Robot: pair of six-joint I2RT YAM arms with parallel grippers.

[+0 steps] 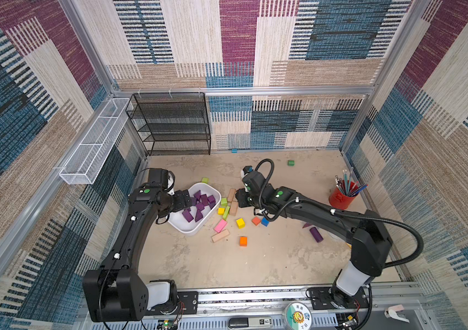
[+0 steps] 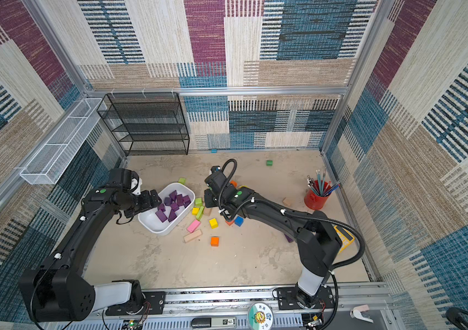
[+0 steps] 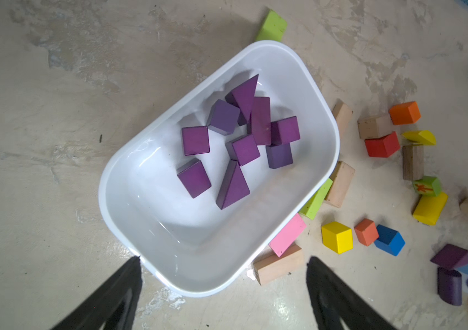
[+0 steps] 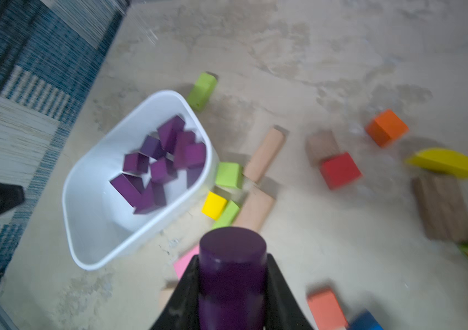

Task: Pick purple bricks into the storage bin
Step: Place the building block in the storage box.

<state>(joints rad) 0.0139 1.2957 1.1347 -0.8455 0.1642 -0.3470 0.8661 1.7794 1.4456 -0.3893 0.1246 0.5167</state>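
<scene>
The white storage bin (image 1: 187,228) (image 2: 157,225) lies left of centre, with several purple bricks (image 1: 202,200) (image 3: 244,148) (image 4: 164,160) heaped in its far half. My left gripper (image 3: 224,258) is open and empty, hovering over the bin's (image 3: 169,228) near end. To the right of the bin (image 4: 89,223), my right gripper (image 4: 232,258) is shut on a purple cylinder (image 4: 231,285), above the loose coloured blocks. A purple cylinder (image 1: 316,234) (image 3: 450,285) and a purple wedge (image 1: 307,225) (image 3: 451,255) lie on the table beside the right arm.
Near the bin's right side lie a pink oblong (image 1: 220,225), a wooden oblong (image 1: 220,236) and a yellow (image 1: 240,223) cube, with blue (image 1: 265,222) and orange (image 1: 243,241) cubes farther right. A red pencil cup (image 1: 341,197) stands far right. A black mesh rack (image 1: 169,125) and a white wire basket (image 1: 92,143) are at the back left.
</scene>
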